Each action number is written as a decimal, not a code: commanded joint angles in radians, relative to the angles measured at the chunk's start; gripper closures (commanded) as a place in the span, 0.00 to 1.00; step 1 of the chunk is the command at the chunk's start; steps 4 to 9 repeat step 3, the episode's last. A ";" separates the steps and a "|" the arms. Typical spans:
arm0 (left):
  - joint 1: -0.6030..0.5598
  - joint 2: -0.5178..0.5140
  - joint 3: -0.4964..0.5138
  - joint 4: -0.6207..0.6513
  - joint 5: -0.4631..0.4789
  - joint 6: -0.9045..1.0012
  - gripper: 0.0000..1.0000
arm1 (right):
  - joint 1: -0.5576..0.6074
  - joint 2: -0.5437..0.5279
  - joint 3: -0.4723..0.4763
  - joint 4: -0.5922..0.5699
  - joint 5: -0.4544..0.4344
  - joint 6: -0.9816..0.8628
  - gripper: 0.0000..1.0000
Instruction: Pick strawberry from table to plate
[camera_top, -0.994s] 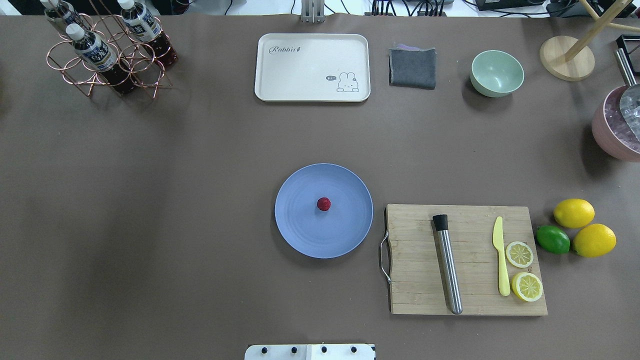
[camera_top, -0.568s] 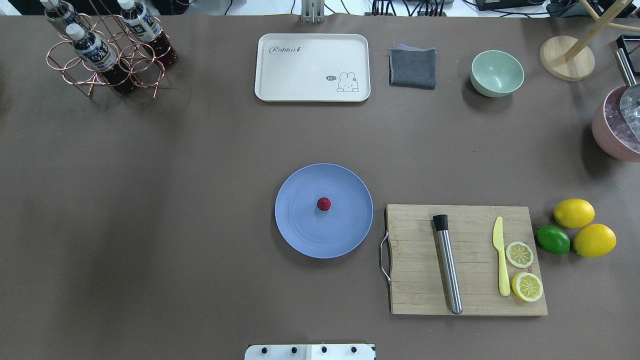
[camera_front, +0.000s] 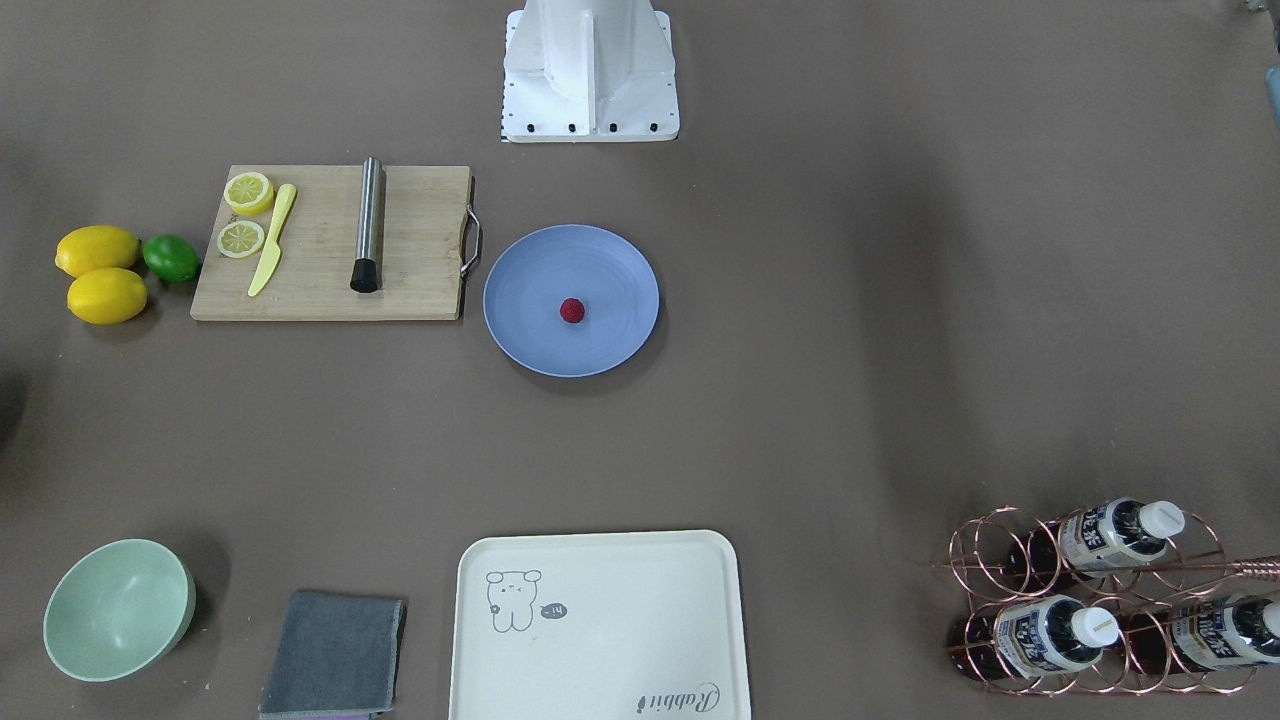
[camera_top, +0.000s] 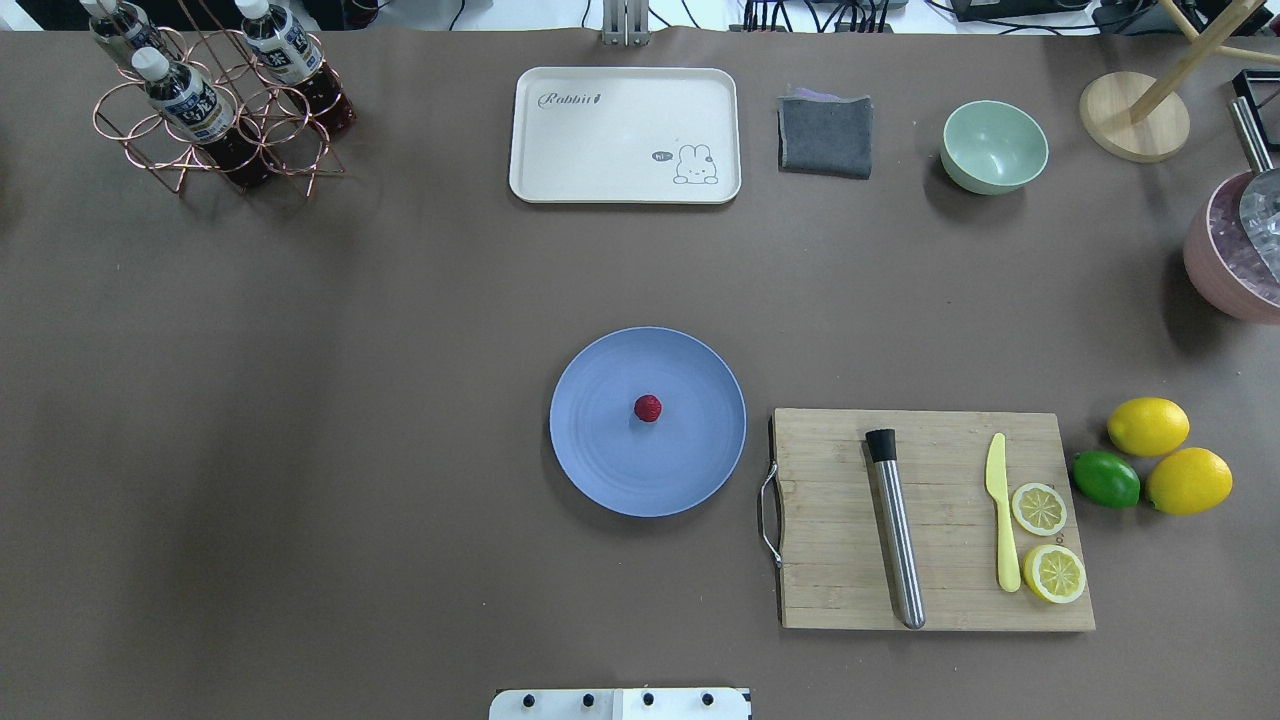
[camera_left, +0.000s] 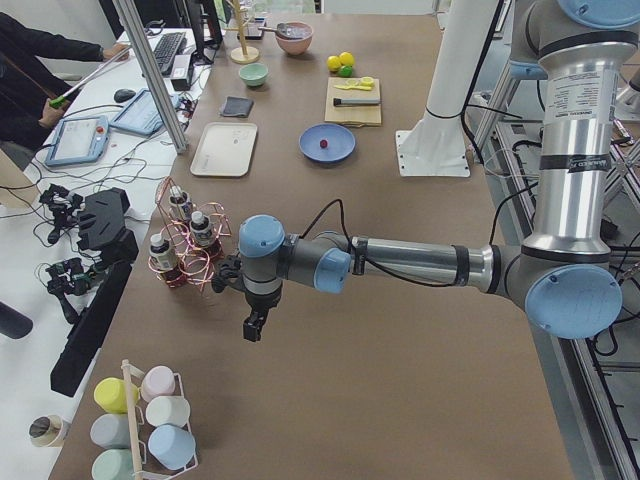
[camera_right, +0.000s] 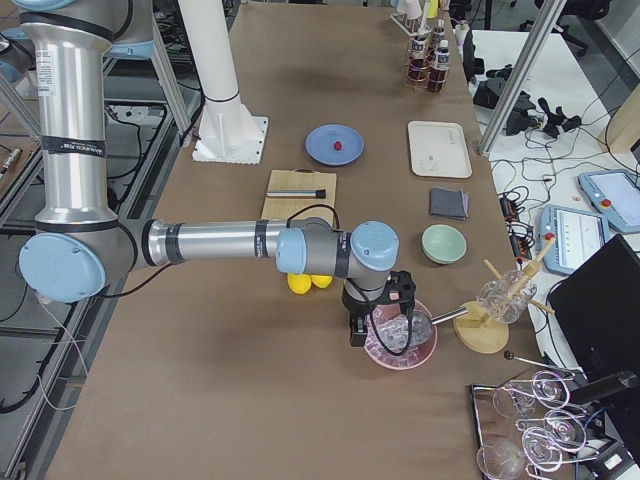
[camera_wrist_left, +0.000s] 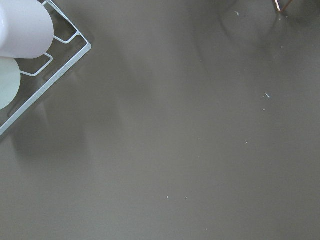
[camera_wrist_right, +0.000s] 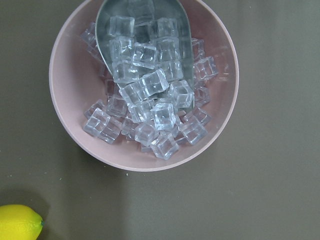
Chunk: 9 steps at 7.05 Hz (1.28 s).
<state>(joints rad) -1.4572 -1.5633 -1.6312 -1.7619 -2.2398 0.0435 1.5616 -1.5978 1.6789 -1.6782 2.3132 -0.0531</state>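
The strawberry (camera_top: 648, 408) (camera_front: 572, 310), a small dark-red berry, lies at the middle of the blue-grey plate (camera_top: 690, 460) (camera_front: 530, 330) on the brown table (camera_top: 400, 350). Neither gripper shows in the overhead or front views. My left gripper (camera_left: 252, 328) hangs over bare table at the far left end, beside the bottle rack, far from the plate. My right gripper (camera_right: 355, 333) hangs over the pink ice bowl (camera_wrist_right: 145, 85) at the right end. From these side views I cannot tell whether either is open or shut.
A cutting board (camera_top: 930, 520) with a steel muddler, a yellow knife and lemon halves sits right of the plate. Beyond it lie lemons and a lime (camera_top: 1105, 478). The far side holds a cream tray (camera_top: 625, 135), a grey cloth, a green bowl (camera_top: 993, 146) and a bottle rack (camera_top: 215, 100).
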 joint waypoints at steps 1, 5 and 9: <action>0.000 0.000 0.002 -0.001 0.000 0.000 0.02 | 0.000 -0.001 0.004 0.000 0.000 -0.001 0.00; -0.006 -0.001 0.017 -0.008 -0.001 -0.001 0.02 | 0.000 -0.001 0.007 0.000 0.000 0.001 0.00; -0.006 -0.001 0.017 -0.008 -0.001 -0.001 0.02 | 0.000 -0.001 0.007 0.000 0.000 0.001 0.00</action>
